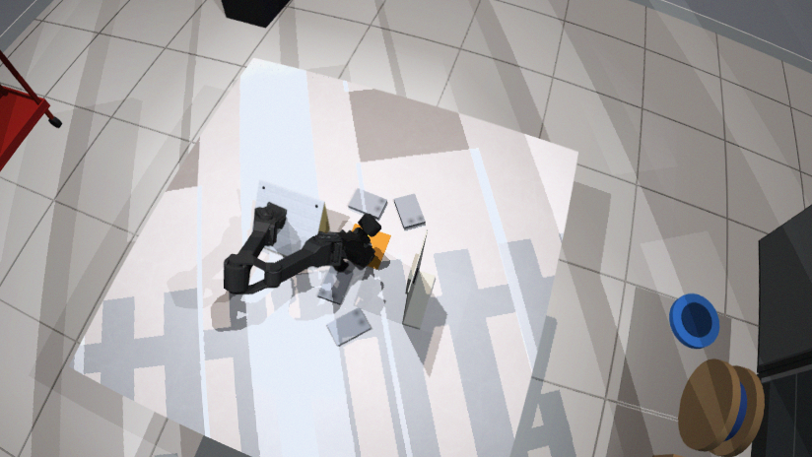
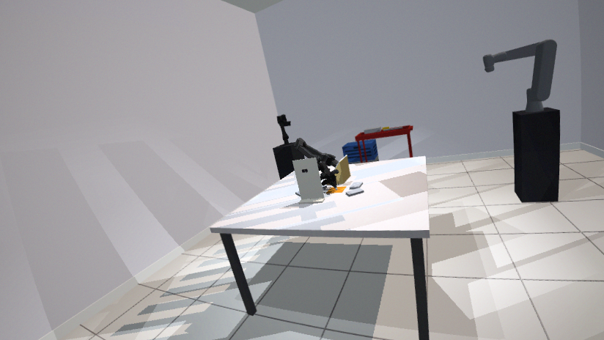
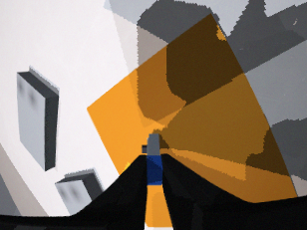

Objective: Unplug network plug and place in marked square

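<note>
The claw (image 3: 153, 159) grips the blue-grey plug (image 3: 153, 162) on the orange square (image 3: 192, 126).

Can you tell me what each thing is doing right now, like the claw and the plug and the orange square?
gripper: shut on the plug, above the orange square.
plug: out of its socket, pinched between the fingers, not let go yet.
orange square: flat on the table, the plug, still gripped, down on it.
upright panel: standing on the table, plug gone.
</note>
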Robot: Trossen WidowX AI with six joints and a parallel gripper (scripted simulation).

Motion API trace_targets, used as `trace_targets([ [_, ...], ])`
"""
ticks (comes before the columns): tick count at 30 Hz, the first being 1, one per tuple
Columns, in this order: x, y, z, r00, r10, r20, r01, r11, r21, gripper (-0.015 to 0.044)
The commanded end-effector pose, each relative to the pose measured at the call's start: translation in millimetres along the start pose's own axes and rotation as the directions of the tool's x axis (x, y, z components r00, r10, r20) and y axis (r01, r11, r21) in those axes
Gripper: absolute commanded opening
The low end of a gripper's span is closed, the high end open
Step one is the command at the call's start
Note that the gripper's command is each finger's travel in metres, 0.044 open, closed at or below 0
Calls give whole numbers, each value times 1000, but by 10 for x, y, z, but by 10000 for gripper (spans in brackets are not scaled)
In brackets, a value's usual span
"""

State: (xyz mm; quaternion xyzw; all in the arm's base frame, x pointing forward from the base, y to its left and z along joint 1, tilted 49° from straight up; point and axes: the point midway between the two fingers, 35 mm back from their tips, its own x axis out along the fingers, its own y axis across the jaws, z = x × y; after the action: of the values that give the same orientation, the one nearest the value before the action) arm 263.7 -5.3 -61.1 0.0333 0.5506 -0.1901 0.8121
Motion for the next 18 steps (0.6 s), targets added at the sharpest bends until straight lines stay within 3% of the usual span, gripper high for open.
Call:
trace_targets([
  [1, -2, 2, -1, 1000, 0, 0, 0, 1000, 0, 0],
  [5, -2, 2, -1, 1000, 0, 0, 0, 1000, 0, 0],
  [11, -2, 2, -1, 1000, 0, 0, 0, 1000, 0, 156],
  [18, -16, 4, 0, 1000, 0, 0, 0, 1000, 0, 156],
])
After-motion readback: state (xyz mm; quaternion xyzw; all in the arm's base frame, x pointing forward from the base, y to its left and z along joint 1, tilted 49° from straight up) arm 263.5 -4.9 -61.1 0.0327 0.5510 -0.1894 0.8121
